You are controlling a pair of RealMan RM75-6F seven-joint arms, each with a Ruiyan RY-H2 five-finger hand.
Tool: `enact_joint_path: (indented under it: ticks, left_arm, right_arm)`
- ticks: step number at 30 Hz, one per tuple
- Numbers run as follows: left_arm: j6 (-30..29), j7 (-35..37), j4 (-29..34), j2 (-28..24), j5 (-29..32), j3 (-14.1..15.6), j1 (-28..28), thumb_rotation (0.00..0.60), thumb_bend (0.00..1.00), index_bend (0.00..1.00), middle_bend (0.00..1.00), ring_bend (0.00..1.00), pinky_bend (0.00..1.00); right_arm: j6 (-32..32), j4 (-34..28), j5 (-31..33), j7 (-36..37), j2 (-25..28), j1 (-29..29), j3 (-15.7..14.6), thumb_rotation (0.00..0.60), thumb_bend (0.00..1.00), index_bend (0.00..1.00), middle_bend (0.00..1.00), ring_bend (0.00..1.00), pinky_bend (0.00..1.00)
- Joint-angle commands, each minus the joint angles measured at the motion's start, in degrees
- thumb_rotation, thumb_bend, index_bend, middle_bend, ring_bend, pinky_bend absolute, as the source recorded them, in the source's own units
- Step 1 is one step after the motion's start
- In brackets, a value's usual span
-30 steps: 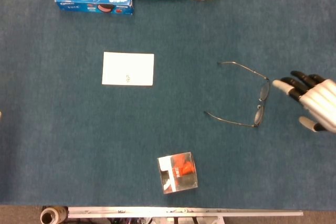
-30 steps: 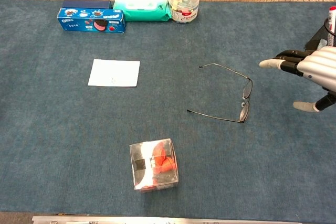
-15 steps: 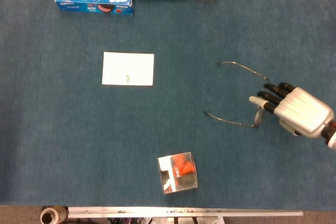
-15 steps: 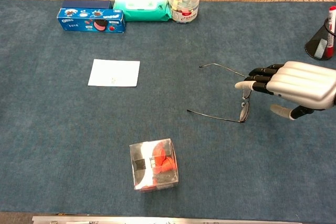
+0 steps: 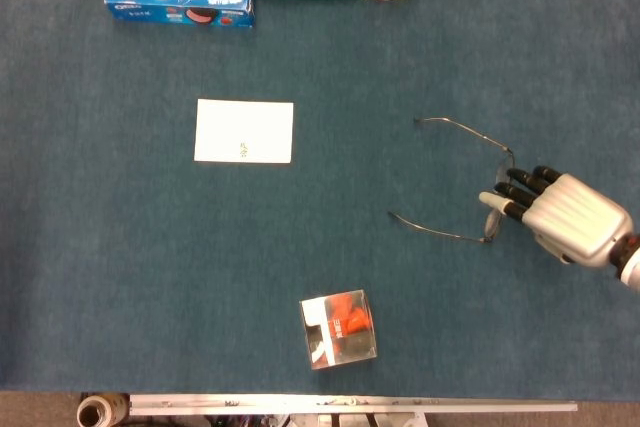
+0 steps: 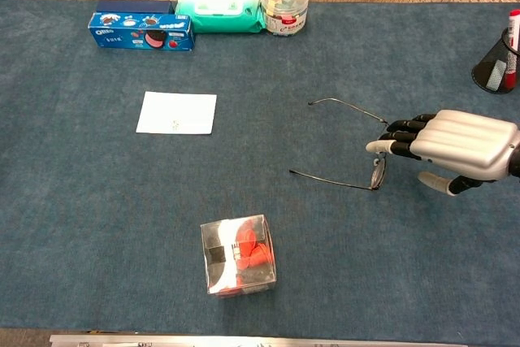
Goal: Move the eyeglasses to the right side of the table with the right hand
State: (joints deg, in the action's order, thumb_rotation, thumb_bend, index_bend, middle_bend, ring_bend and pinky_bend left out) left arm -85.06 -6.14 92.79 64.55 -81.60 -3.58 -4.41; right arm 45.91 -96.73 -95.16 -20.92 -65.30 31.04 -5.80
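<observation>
The right hand [image 6: 459, 145] is laid palm down over the lens end of the eyeglasses [image 6: 357, 145] on the worktop [image 6: 97, 201] — whether the frame is grasped cannot be told.

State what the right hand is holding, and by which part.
It cannot be told. The right hand has its fingertips over the front of the eyeglasses, which lie on the table; no closed grip shows.
</observation>
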Motion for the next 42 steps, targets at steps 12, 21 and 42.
enact_joint_path:
  ticks: [12, 21, 42]
  left_arm:
    - [-0.4, 0.5, 0.1, -0.3, -0.2, -0.1, 0.2, 0.6, 0.13, 0.49, 0.38, 0.25, 0.46]
    - [-0.3, 0.5, 0.1, -0.3, 0.0, -0.1, 0.2, 0.6, 0.13, 0.49, 0.38, 0.25, 0.47]
    - [0.3, -0.8, 0.3, 0.0, 0.4, -0.1, 0.0, 0.6, 0.13, 0.49, 0.38, 0.25, 0.46]
  right_arm:
    - [-0.7, 1.2, 1.7, -0.8, -1.2, 0.8, -0.5, 0.6, 0.51, 0.1, 0.16, 0.09, 0.21]
    - [-1.4, 0.1, 3.7, -2.8, 0.5, 0.6, -1.5, 0.6, 0.51, 0.1, 0.17, 0.09, 0.21]
    - [-0.7, -2.5, 6.3, -5.9, 3.7, -0.8, -3.1, 0.6, 0.52, 0.1, 0.18, 0.09, 0.21]
